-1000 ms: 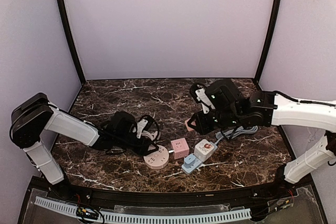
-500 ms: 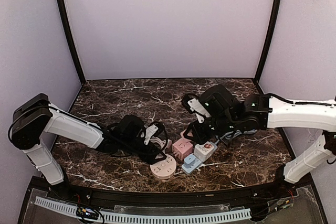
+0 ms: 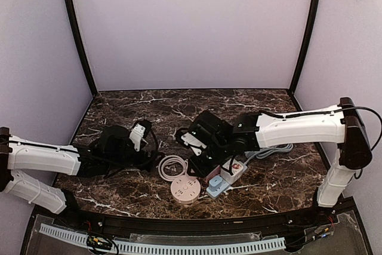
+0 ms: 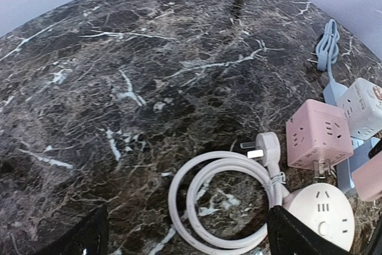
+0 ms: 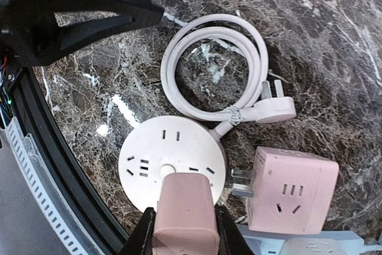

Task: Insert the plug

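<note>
Clamping pink plug (image 5: 186,216) over round socket (image 5: 173,162): R gripper (image 5: 185,235); L gripper (image 4: 191,237) spread wide.

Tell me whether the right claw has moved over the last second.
Yes. The right claw swung left and nearer the front edge: from behind the white cube socket to its left, by the round socket.

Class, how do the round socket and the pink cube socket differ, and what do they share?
The round socket is a flat white disc; the cube socket is a pink block. The round socket trails a coiled white cord; the cube socket has prongs on its side. Both lie on the table, slots facing up.
</note>
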Robot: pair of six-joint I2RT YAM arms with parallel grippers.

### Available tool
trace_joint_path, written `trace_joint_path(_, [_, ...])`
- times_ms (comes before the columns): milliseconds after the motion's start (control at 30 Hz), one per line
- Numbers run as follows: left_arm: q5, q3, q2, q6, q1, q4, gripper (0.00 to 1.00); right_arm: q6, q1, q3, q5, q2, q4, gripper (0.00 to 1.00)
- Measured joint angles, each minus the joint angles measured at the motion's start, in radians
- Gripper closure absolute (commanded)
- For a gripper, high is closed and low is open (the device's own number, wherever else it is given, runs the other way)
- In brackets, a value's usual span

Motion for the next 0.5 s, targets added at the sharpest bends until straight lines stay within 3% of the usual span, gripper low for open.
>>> trace_joint_path(233, [-0.159,-0.082,-0.114,0.000,0.004,0.013,0.01,-0.013,0.016,0.086,-0.027,0.130,-0.076,1.00])
trace_joint_path(500, [-0.223,-0.136,-0.183,0.004,0.004,0.034,0.01,-0.024,0.021,0.178,-0.024,0.206,-0.163,1.00])
